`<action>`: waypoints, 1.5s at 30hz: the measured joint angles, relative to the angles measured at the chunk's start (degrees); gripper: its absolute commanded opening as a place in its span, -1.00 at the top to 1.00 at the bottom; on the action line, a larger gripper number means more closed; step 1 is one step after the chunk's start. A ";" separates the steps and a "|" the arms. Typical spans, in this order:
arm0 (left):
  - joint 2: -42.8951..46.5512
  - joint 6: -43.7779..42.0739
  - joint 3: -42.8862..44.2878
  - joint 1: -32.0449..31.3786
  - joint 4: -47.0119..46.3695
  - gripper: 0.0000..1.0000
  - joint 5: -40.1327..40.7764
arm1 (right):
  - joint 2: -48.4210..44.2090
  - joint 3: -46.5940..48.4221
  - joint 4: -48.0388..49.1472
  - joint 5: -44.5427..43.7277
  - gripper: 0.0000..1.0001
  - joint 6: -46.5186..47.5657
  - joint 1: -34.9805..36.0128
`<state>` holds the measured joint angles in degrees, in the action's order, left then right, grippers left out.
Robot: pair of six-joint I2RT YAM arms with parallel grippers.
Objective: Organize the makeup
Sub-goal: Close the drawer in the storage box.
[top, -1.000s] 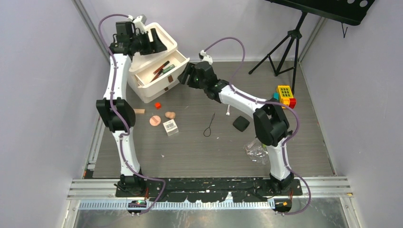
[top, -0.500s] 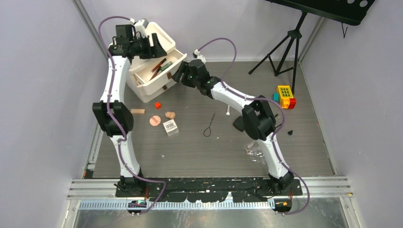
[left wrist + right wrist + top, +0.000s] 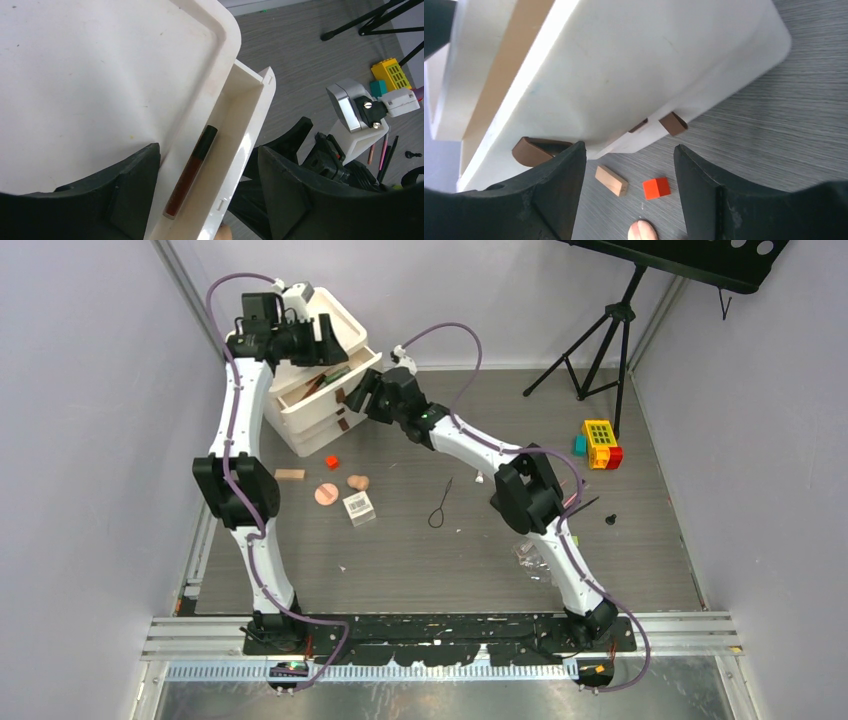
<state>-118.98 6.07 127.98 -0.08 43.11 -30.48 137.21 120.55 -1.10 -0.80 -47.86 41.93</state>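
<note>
Lipstick tube (image 3: 192,177) lies in the part-open drawer (image 3: 240,150) of the white box (image 3: 100,75), just below the left claw (image 3: 207,150), whose jaws gape wide and empty. Right claw (image 3: 629,146), equally wide and empty, sits close against the box's front.

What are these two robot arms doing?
They are working at a white drawer box. The right gripper, jaws open, is at the front of the upper drawer, which is partly open with a dark red makeup tube inside. The left gripper hovers open over the box's top. A pink puff lies loose outside.
</note>
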 measured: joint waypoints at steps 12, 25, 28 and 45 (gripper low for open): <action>0.13 -0.57 0.31 -0.02 1.53 -0.41 -0.79 | 5.01 7.82 0.68 -0.22 -0.42 -0.59 0.50; 0.13 -2.49 2.25 -0.31 6.25 -0.41 -0.46 | 6.62 8.57 5.75 -0.39 -0.45 -0.48 0.44; 0.13 -3.28 2.64 -0.28 7.13 -0.41 -0.52 | 7.32 8.70 6.91 -0.37 -0.45 -0.48 0.31; 0.09 -3.65 4.96 -1.36 12.87 -0.39 -0.74 | -24.65 -33.35 18.21 -4.81 -0.47 7.56 -3.10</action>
<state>-118.89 2.42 132.94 -1.43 55.99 -31.22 112.55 87.20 17.10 -5.61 -40.29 38.83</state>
